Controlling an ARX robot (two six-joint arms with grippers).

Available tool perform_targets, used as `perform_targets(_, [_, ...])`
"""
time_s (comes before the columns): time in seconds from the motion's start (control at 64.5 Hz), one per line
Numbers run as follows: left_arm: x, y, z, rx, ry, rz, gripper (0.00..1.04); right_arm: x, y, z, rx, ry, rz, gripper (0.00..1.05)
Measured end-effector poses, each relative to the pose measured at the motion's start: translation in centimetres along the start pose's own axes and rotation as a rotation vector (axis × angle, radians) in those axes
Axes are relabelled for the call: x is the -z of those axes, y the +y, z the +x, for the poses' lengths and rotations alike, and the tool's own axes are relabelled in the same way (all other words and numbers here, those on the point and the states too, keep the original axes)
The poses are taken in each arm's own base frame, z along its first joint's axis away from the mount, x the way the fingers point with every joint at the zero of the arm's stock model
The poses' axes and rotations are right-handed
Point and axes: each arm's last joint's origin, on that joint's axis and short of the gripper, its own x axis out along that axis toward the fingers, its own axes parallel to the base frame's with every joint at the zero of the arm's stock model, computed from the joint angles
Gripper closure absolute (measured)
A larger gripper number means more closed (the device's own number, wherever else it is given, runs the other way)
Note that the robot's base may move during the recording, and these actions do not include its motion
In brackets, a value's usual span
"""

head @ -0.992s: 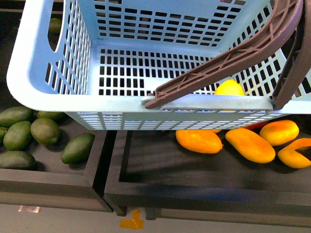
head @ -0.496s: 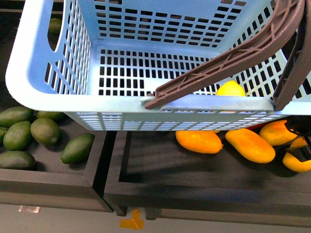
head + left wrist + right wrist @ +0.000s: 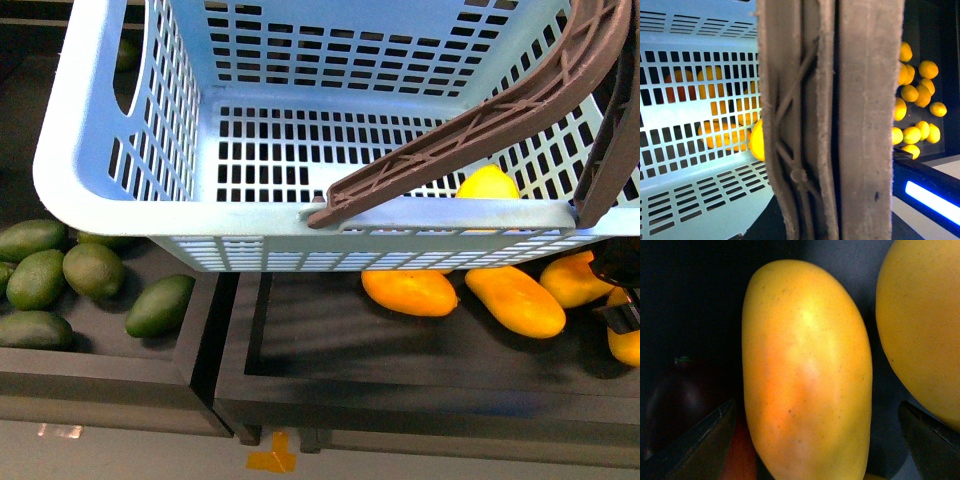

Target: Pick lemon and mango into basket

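The basket [image 3: 120, 205] fills the upper front view, raised over two black trays, tilted with its front rim lowest. Its two brown handles [image 3: 480, 110] cross its right side and hide part of the floor. The lemon [image 3: 487, 183] lies inside at the front right corner, against the front wall and half hidden by the rim. In the left wrist view the handles stand pressed together right before the camera and block most of the picture. The lemon shows only as a yellow edge beside them.

The left claw shows at the bottom of the left wrist view, one dark finger on each side of the handles.

The right claw [image 3: 817, 412] is spread wide, one dark finger [image 3: 700, 437] on each side of the mango [image 3: 805, 375], with no finger touching it. The mango lies in the right tray [image 3: 300, 340], under the basket's right end. A second mango [image 3: 925, 325] lies just beside it, and a dark fruit [image 3: 670, 395] sits at its other side. Further mangoes [image 3: 410, 292] lie along the tray below the basket's front wall. Green fruits [image 3: 160, 305] fill the left tray. A heap of lemons [image 3: 915, 100] lies beyond the handles.
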Motion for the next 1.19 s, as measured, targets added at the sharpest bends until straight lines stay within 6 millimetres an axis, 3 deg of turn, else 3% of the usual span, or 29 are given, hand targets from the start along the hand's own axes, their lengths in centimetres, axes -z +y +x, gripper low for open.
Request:
perform_targets(0.124, [0.0,0.0,0.0,0.0,0.0,0.0,0.89,-0.4,-0.2,0.1,-0.007,0.006,0.01,0.4])
perform_targets(0.388, [0.0,0.0,0.0,-0.003,-0.003,0.0,0.89,-1.1,-0.8,-0.2,-0.039,0.032,0.013,0.44])
perform_targets(0.512, [0.0,0.0,0.0,-0.003,-0.002,0.0,0.89,-2.0,-0.9,-1.5,-0.092,0.028,-0.017,0.44])
perform_targets(0.62, [0.0,0.0,0.0,0.0,0.0,0.0,0.89,-3.7,-0.3,-4.0,-0.193,0.015,-0.052,0.44])
perform_targets(0.837, [0.0,0.0,0.0,0.0,0.0,0.0,0.89,-7.1,1.0,-12.0,-0.394,-0.088,-0.154,0.44])
perform_targets(0.899, [0.0,0.0,0.0,-0.001,-0.001,0.0,0.89,-7.9,0.6,-16.3,-0.48,-0.119,-0.184,0.44])
perform_targets(1.054, [0.0,0.0,0.0,-0.003,-0.002,0.0,0.89,-7.3,0.7,-25.5,-0.665,-0.209,-0.26,0.44])
perform_targets(1.194, [0.0,0.0,0.0,-0.002,-0.002,0.0,0.89,-5.0,1.6,-30.8,-0.789,-0.244,-0.329,0.44])
